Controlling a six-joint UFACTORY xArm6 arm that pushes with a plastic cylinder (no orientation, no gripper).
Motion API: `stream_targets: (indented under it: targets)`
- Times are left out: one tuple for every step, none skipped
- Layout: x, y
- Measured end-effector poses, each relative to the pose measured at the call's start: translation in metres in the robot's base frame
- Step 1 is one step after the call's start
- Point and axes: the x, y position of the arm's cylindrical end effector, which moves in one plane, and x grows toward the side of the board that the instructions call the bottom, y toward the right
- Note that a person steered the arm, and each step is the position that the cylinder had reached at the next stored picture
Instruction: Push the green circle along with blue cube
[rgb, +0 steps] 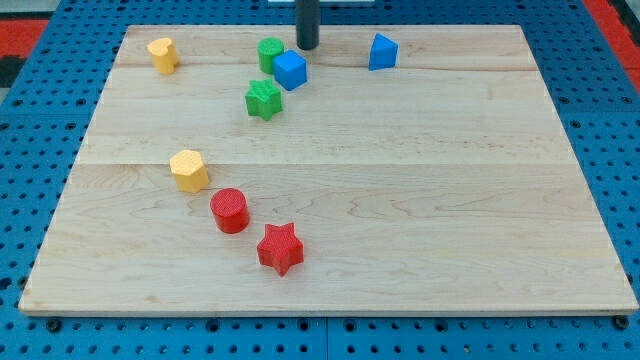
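The green circle (268, 52) stands near the view's top edge of the wooden board, touching the blue cube (290, 70) on the cube's upper left. My tip (307, 46) is just above and to the right of the blue cube, a small gap from it, and to the right of the green circle. A green star (264, 99) lies just below the cube and circle.
A second blue block (382, 52) sits at the top, right of my tip. A yellow block (163, 55) is at the top left. A yellow hexagon (189, 170), a red circle (230, 210) and a red star (280, 248) lie at the lower left.
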Motion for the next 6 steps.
stream_targets:
  targets:
    - [-0.014,-0.062]
    - [0.023,-0.030]
    - [0.069,0.009]
    - [0.100,0.063]
    - [0.082,0.144]
    - [0.060,0.145]
